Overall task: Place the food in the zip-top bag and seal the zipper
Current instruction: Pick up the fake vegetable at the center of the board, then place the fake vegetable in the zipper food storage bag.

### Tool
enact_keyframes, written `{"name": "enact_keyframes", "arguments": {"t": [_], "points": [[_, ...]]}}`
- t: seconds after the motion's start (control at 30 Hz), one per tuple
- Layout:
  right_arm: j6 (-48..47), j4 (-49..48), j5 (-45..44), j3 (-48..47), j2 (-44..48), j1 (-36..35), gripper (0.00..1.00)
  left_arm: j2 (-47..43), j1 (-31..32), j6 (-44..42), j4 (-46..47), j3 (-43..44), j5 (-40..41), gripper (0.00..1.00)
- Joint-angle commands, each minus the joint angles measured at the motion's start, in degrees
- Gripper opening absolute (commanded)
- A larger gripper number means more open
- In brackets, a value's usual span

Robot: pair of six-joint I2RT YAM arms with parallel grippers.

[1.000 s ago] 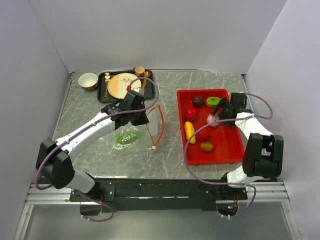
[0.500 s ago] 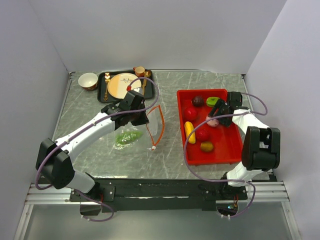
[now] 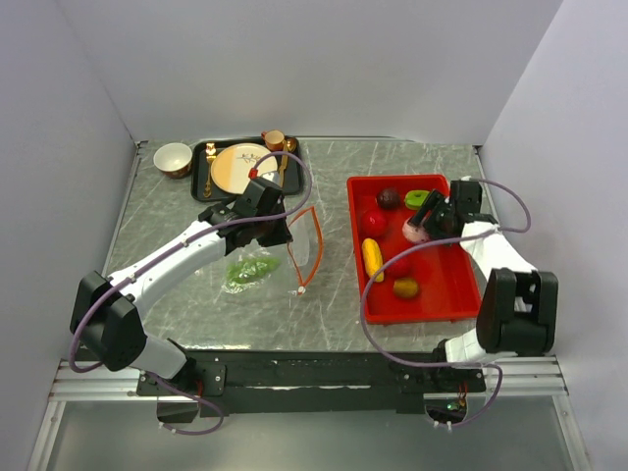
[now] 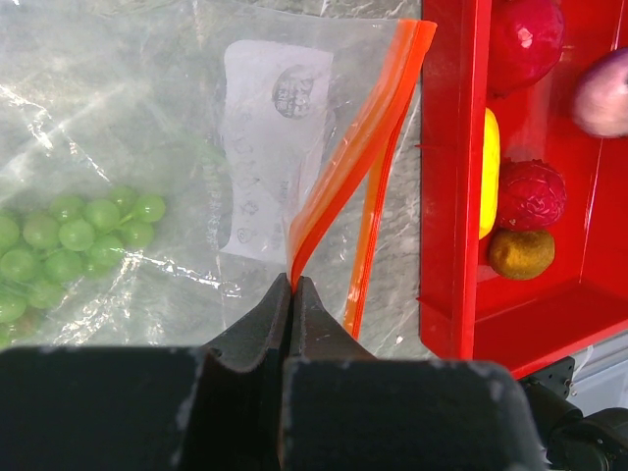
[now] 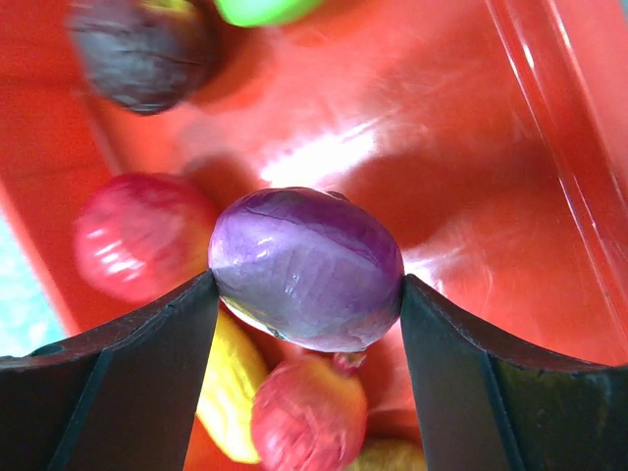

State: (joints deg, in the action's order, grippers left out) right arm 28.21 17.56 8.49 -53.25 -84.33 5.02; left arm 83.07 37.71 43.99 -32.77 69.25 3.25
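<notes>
On your grey table (image 3: 329,177), your right gripper (image 5: 306,294) squeezes the pink-purple piece (image 5: 304,257) over the red tray (image 5: 471,147). Your left gripper (image 4: 292,294) pinches the zipper (image 4: 345,165) tight (grapes (image 4: 69,245) sit left of it, inside the bag (image 4: 118,88)).

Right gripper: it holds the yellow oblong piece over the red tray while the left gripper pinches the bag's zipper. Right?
No. The right gripper holds the purple onion-like toy, not the yellow piece, which lies in the red tray, as the right wrist view shows. The left gripper does pinch the zipper.
</notes>
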Motion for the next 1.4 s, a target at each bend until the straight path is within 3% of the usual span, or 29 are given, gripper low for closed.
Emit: {"name": "enact_keyframes", "arguments": {"t": [0.0, 0.37, 0.53, 0.87, 1.37], "points": [[-0.52, -1.22, 1.17, 0.52, 7.6, -0.45, 0.5, -2.47, 0.25, -0.31, 0.96, 0.09, -0.34, 0.01], [2.9, -0.95, 8.11, 2.1, 17.35, -4.57, 0.5, -2.3, 0.34, -0.13, 1.05, 0.36, -0.78, 0.01], [6.42, -2.44, 8.47, 1.4, 18.24, -13.08, 0.5, -2.65, 0.69, 0.48, 0.78, 0.27, -0.26, 0.01], [10.99, -6.92, 9.7, -0.89, 14.2, -26.01, 0.5, -2.65, 1.48, 1.01, 1.66, 2.2, -0.87, 0.01], [14.16, -11.41, 9.53, -1.5, 7.35, -36.48, 0.5, -0.45, 3.59, 1.54, 2.98, 4.57, -0.79, 0.01]]}}
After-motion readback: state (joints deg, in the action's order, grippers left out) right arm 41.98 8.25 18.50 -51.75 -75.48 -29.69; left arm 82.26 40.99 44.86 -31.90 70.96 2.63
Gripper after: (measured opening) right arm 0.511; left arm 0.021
